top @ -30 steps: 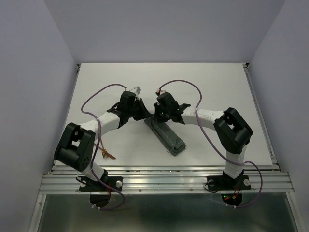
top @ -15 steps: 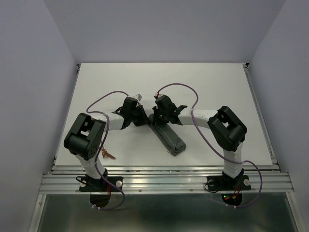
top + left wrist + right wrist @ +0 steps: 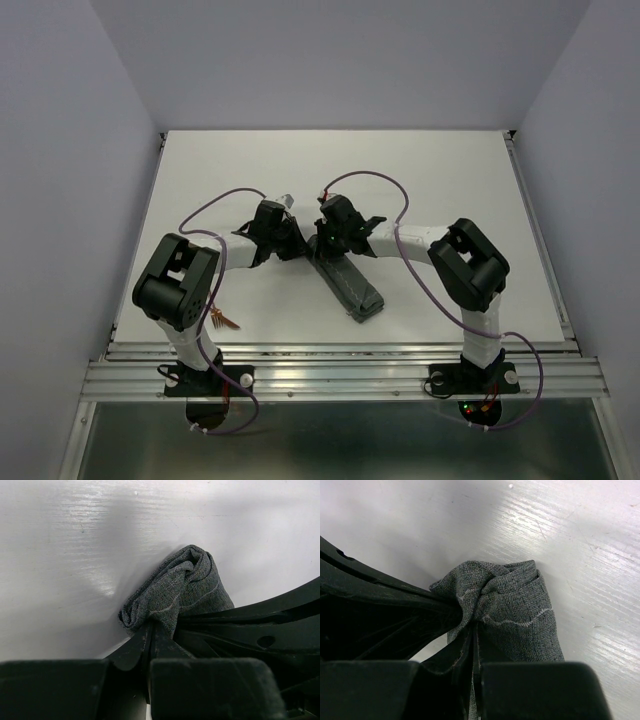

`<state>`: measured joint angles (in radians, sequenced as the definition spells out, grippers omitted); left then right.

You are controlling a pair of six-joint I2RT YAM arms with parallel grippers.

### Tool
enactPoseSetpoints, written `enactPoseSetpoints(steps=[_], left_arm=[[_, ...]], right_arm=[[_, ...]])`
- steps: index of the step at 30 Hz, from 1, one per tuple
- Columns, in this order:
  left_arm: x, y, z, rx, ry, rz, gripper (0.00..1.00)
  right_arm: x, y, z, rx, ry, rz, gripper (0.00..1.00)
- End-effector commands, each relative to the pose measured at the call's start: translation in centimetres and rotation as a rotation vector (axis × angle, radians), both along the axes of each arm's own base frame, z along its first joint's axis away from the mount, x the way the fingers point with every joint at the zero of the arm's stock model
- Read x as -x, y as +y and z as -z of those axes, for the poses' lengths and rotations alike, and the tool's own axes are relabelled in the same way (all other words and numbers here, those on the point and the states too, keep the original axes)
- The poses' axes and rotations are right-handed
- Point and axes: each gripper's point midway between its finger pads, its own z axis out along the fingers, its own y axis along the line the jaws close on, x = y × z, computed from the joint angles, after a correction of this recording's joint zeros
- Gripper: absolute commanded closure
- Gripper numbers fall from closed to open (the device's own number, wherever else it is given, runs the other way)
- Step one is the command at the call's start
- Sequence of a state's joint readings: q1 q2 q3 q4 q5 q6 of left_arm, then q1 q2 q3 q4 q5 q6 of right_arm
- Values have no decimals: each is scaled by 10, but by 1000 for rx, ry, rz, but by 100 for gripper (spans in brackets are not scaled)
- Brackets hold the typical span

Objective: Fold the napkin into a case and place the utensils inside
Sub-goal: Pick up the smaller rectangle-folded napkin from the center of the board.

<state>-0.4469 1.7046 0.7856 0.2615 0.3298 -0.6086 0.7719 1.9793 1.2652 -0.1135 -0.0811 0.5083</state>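
Folding is the step in hand: the left end effector and right end effector are each clamped on a bunched corner at the far end of the napkin, a narrow strip lying diagonally on the counter. The utensils lie at its near left edge, well apart. Next, probably, both ends must be carried over evenly.

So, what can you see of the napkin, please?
The napkin is grey-green woven cloth with a pale stitched hem, folded into a narrow strip lying diagonally on the white table. Its far end is bunched and wrinkled, pinched by the left gripper and the right gripper, both shut on it side by side.
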Motion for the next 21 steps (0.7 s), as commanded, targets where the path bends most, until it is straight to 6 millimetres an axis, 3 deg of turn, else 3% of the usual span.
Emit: enactPoseSetpoints(steps=[1,2,3,5,6,7,13,21], left_arm=[[-3,-9,-19,24,-39,31,99],[-3,-6,-22,9,-39,24,99],[-8,-7,-37,17,-74,20,99],[-9,-2,-47,-6,-86,7,99],[-12,-2,-64,-3,-125,6,99],[-13,0,-70,-8,-138,3,98],[-12,8,-99,-28,-192,-9,96],[-8,28,-116,-55,-213,-76,96]], right_arm=[[4,9,-8,-14,-10,-40,92],[2,9,-26,-34,-40,-36,92],[2,6,-33,-33,-52,-29,92],[2,-2,-45,-26,-86,-13,91],[2,-7,-60,-31,-117,-1,90],[4,-11,-64,-24,-127,-2,90],[25,-46,-61,78,-152,22,78],[66,-73,-43,329,-236,-5,55]])
